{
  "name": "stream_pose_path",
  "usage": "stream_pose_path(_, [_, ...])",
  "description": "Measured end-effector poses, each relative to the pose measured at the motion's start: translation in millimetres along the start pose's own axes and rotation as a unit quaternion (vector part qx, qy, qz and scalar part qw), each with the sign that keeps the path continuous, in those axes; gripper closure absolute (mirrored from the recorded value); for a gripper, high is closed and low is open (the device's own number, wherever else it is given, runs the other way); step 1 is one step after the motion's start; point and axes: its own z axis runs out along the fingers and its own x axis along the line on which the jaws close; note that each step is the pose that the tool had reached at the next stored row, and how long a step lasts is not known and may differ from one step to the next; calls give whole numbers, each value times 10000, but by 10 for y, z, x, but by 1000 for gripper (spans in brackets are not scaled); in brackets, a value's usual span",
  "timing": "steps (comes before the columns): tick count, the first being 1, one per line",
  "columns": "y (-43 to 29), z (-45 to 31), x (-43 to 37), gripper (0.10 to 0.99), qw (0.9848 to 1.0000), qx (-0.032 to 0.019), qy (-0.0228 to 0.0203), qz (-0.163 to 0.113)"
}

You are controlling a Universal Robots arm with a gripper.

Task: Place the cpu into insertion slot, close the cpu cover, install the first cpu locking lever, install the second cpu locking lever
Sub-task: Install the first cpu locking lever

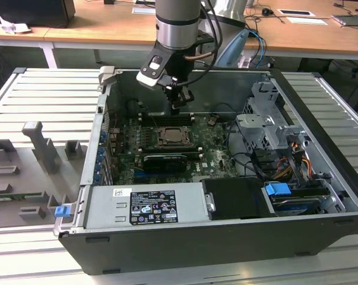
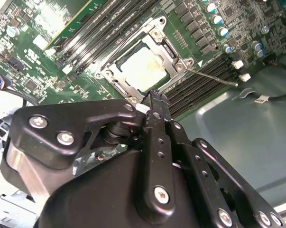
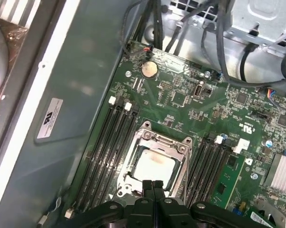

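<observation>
You had the jaws pressed together, pinching nothing, hanging just above one edge of the socket inside the open computer case (image 1: 226, 89). The chip (image 3: 152, 167) lay flat in its socket on the green board (image 3: 157, 102), between the banks of memory slots. The silvery cover (image 3: 166, 141) lay down around it, and its open centre showed the chip's dull top.

To my eye, seating the chip and closing the cover were done, and you were at the levers. In the second wrist view a thin metal lever (image 2: 214, 77) stuck out from one corner of the socket and slanted over the memory slots. It did not seem to be hooked. I could not tell how the other lever stood.

I judged that the lever work called for a firm, narrow push with the closed tips. The rod had to go down and under its catch, and the tips had to stay clear of the memory slots and the cover.
</observation>
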Motion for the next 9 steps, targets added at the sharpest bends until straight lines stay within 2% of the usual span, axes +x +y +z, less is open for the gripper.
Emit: stream_pose_path(9, [0, 0, 0, 980, 9991, 14, 20, -423])
